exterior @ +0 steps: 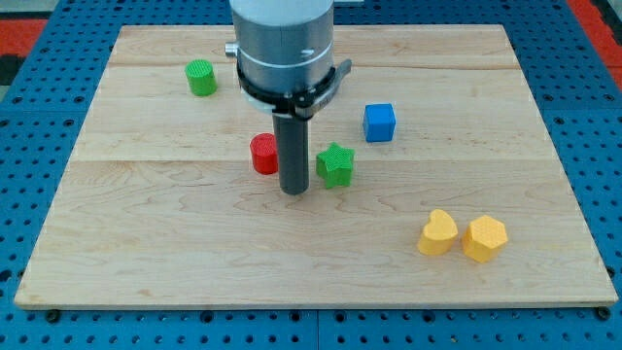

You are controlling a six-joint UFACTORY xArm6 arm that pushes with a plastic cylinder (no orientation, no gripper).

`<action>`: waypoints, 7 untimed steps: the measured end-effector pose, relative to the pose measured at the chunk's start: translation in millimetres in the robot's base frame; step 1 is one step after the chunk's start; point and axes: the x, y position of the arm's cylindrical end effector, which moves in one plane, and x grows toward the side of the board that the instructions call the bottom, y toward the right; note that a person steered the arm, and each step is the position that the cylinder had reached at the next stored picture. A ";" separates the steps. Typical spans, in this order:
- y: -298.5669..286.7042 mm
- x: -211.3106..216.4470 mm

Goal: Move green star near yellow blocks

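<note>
The green star [335, 164] lies near the middle of the wooden board. My tip [293, 191] rests on the board just left of the star and slightly below it, a small gap apart. A red round block [263, 154] sits right behind the rod on its left. The two yellow blocks lie side by side at the view's lower right: a yellow heart [437, 232] and a yellow hexagon [484, 238]. They are well to the right of and below the star.
A blue cube [379, 122] stands up and to the right of the star. A green round block [201, 77] lies at the upper left. The wooden board [146, 243] lies on a blue pegboard table [29, 194].
</note>
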 end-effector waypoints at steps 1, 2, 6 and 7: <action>1.1 -27.2; 24.3 -27.2; 78.0 -16.6; 87.7 27.3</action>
